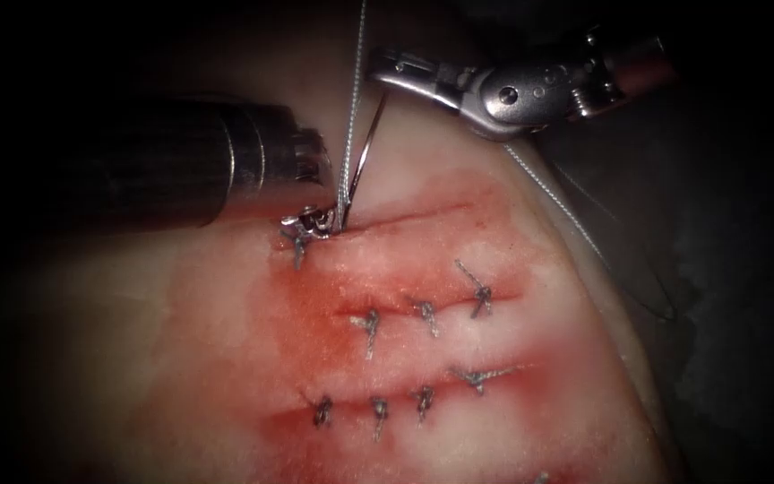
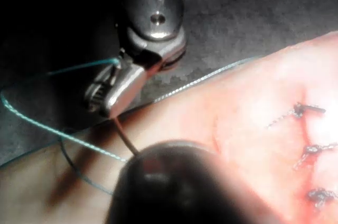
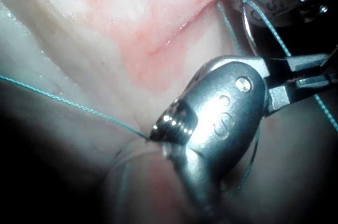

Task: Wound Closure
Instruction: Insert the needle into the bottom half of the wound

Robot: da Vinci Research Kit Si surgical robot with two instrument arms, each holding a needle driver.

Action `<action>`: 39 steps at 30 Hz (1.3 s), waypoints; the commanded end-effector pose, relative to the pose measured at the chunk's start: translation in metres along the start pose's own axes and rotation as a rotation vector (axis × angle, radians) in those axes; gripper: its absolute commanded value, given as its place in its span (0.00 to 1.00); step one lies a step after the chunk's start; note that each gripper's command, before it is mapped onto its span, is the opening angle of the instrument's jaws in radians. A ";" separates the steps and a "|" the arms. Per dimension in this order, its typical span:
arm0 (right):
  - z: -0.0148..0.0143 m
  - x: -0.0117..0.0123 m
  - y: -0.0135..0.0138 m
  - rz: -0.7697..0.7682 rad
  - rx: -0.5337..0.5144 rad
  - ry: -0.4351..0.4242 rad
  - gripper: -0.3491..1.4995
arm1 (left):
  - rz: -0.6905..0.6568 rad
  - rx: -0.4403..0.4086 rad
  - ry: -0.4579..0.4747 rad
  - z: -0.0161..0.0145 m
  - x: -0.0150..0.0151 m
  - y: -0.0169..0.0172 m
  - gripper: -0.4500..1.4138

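Two rows of dark knotted stitches (image 1: 423, 314) low in frame on pale pork tissue (image 1: 181, 358). Above, upper cut (image 1: 423, 215): left hand (image 1: 308, 222) clamped at its left end beside teal thread (image 1: 348, 134). Top centre, right hand (image 1: 387, 73) clamped on thin curved steel needle (image 1: 366, 148) near its tail; tip hidden at the cut. Best followed along the curve, judging so. "S" embossed on right wrist.

Polished metal over wet tissue

The right tool (image 1: 396, 70) and needle (image 1: 367, 148) are glossy metal; the thread (image 1: 351, 116) looks braided and matt; the tissue (image 1: 181, 350) is moist, smooth, faintly shiny.
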 end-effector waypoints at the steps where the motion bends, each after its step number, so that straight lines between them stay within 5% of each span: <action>1: 0.0007 0.0005 0.0001 -0.001 -0.002 -0.002 0.00 | 0.002 -0.002 -0.003 -0.0002 -0.0009 0.0004 0.00; 39: 0.0020 0.0002 0.0002 -0.195 -0.142 -0.013 0.00 | 0.009 0.001 0.001 -0.0004 -0.0009 0.0001 0.00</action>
